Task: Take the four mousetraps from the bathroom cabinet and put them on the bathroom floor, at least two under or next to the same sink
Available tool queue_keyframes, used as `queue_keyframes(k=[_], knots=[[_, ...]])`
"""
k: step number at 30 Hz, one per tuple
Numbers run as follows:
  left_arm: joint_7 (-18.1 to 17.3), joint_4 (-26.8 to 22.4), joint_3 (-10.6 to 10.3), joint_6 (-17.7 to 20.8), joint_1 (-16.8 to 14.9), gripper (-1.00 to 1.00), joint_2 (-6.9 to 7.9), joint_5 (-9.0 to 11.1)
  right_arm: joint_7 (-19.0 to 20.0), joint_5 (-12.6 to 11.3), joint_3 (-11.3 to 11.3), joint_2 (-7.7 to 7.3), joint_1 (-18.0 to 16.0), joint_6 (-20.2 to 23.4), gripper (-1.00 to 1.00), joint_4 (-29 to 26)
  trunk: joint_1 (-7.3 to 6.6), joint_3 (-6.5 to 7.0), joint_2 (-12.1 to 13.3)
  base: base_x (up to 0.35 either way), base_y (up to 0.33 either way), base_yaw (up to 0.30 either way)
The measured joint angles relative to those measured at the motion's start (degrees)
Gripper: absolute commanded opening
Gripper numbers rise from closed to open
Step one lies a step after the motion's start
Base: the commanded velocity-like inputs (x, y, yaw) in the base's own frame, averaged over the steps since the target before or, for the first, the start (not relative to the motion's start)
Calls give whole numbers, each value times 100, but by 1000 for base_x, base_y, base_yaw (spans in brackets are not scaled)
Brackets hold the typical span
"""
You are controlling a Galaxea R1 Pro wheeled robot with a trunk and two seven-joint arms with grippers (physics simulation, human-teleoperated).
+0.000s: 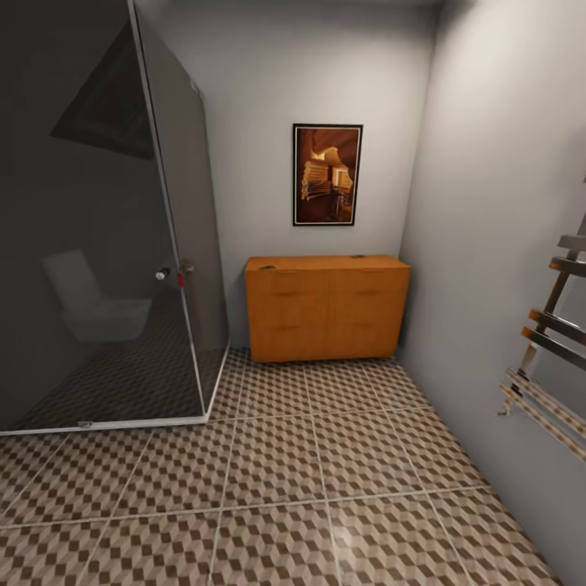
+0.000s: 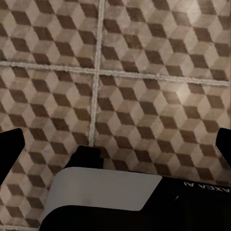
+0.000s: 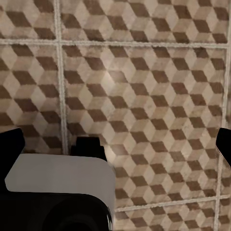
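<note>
Ahead, we count one cabinet (image 1: 327, 308), orange-brown wood with a flat top and drawer fronts in two columns, standing against the far wall in the corner where that wall meets the right-hand wall. On its top we make out two small dark objects, one near the left end (image 1: 267, 266) and one toward the right (image 1: 358, 257); they are too small for us to say what they are. One framed picture (image 1: 327, 174) in amber tones hangs on the wall directly above the cabinet. To our left stands one glass shower enclosure (image 1: 98, 244), its lower frame edge running along the tiles and its near corner reaching close to the cabinet's left side. On the right wall we see one ladder-style towel rail (image 1: 553, 350) jutting into the room. Between the enclosure and the right wall the bathroom floor (image 1: 325, 480) lies open all the way to the cabinet's base, its large tiles printed with brown, beige and white cubes and split by pale grout lines. In the wrist views the left gripper (image 2: 118, 144) and the right gripper (image 3: 118, 144) each hang over that patterned tile, dark fingertips at opposite edges of the frame, jaws wide apart with nothing between them.
</note>
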Motion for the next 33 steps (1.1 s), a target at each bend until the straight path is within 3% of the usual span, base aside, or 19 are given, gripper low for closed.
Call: queue_keyframes(k=[33], knots=[[0, -1, 1, 1, 0, 100, 4, -1, 0, -6, 0, -2, 0, 1, 100, 0, 0, 0, 0, 256, 0, 0]])
